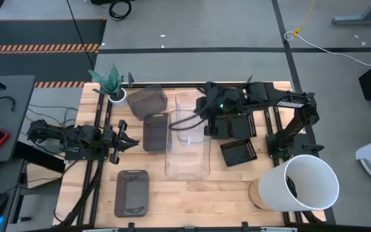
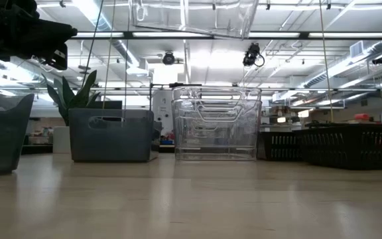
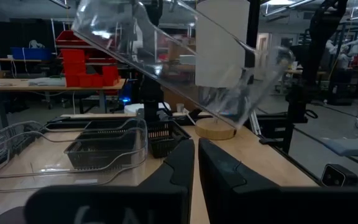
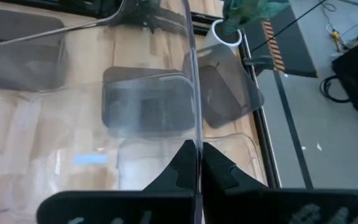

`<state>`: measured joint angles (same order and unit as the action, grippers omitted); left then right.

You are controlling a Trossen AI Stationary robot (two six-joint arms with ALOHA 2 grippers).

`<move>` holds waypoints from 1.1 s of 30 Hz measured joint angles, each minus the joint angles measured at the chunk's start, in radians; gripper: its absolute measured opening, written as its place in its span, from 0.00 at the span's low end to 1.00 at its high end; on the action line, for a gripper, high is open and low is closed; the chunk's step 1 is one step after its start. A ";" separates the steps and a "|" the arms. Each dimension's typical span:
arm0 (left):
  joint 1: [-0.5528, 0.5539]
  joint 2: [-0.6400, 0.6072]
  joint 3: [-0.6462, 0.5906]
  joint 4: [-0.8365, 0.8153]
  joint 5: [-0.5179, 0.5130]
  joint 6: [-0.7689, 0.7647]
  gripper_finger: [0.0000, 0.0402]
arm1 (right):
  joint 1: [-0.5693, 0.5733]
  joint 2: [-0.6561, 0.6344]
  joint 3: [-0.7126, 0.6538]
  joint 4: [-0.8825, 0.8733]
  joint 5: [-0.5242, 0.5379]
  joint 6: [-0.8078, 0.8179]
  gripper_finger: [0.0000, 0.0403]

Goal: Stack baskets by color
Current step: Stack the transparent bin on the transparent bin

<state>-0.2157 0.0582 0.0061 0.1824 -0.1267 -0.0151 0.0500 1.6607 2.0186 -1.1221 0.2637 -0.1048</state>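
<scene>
I can read no text, label, brand or number anywhere around me. The orange and black hazard stripes on the floor (image 1: 40, 47) beyond the table are the only sign-like marking I see, and the bright patches on the screens at my left edge are too small to read.

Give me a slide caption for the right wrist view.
Right hand shut on the wall of a clear basket, lifted above grey baskets on the wooden table.
</scene>
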 joint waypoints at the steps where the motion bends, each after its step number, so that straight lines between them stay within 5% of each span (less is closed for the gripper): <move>1: 0.000 0.000 0.000 0.000 0.000 0.000 0.08 | -0.015 -0.005 0.000 -0.002 -0.014 -0.008 0.01; 33: 0.000 0.000 0.000 0.000 0.000 0.000 0.07 | -0.447 -0.026 -0.001 0.003 -0.241 -0.340 0.01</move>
<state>-0.2157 0.0582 0.0061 0.1825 -0.1266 -0.0151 -0.3970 1.6344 2.0172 -1.1189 0.0231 -0.4446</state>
